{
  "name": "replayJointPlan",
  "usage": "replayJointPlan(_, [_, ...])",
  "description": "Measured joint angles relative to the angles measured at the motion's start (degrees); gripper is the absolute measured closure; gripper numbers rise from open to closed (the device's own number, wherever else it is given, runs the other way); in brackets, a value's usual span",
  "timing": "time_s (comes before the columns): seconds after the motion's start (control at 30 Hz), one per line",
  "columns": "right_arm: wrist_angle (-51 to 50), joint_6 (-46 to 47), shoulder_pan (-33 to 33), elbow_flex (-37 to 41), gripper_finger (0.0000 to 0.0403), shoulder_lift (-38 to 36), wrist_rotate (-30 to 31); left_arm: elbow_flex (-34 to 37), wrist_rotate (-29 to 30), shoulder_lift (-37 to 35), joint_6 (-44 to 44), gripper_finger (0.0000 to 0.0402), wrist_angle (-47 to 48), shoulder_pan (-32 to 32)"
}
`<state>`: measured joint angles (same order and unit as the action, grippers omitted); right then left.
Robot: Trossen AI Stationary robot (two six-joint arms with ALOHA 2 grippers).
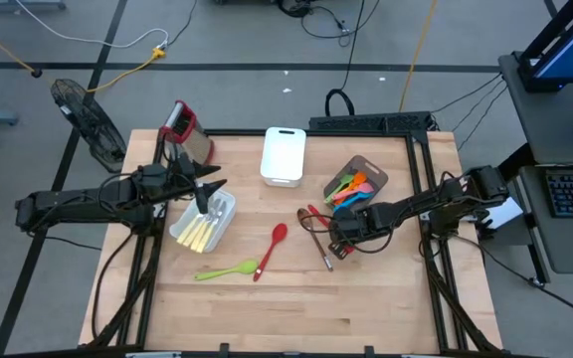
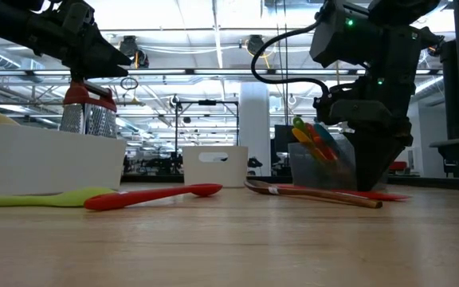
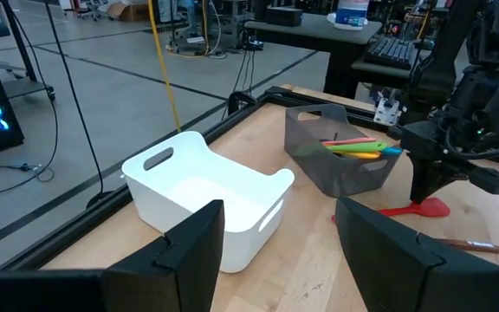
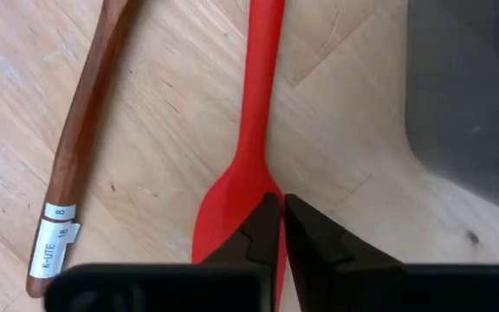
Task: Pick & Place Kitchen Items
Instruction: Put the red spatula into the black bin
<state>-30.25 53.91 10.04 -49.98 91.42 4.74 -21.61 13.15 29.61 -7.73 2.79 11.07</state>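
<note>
At far left we see the left end effector [image 1: 210, 192] hanging over the white bin [image 1: 189, 235] of pale-handled cutlery [image 1: 207, 229], its fingers spread wide and holding nothing. On the bare counter [image 1: 296, 308] next lie a green spoon [image 1: 229, 269] and a red spoon [image 1: 271, 249], side by side and untouched. Further right, the right end effector [image 4: 280, 227] is pressed down at the counter with its fingers drawn nearly together on the blade edge of a red spatula [image 4: 254, 130], just beside a wooden-handled utensil [image 4: 81, 152] and the grey bin [image 1: 358, 183] of coloured utensils. We judge the grip marginal: pinched so near one end, the spatula may swing or slip out on lifting, and the neighbouring wooden handle may be dragged along.
</note>
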Motion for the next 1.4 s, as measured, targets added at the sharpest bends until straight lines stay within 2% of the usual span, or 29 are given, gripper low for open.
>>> replayJointPlan(0.23, [1.3, -0.8, 0.0, 0.0, 0.0351, 0.0, -0.1, 0.0, 0.0, 0.0, 0.0, 0.0174, 0.0, 0.0])
replayJointPlan(0.6, [5.4, -1.7, 0.1, 0.0, 0.0227, 0.0, -3.3, 0.0, 0.0, 0.0, 0.4, 0.0174, 0.0, 0.0])
replayJointPlan(0.77, [6.0, -2.1, 0.1, -0.1, 0.0187, 0.0, -4.0, 0.0, 0.0, 0.0, 0.5, 0.0174, 0.0, 0.0])
replayJointPlan(1.07, [5.6, -2.2, 0.3, -0.2, 0.0158, 0.2, -4.9, 0.0, 0.0, 0.0, 0.5, 0.0174, 0.0, 0.0])
replayJointPlan(1.4, [3.7, -1.8, 1.0, -0.4, 0.0162, 5.1, -3.9, 0.0, 0.0, 0.0, 0.5, 0.0174, 0.0, 0.0])
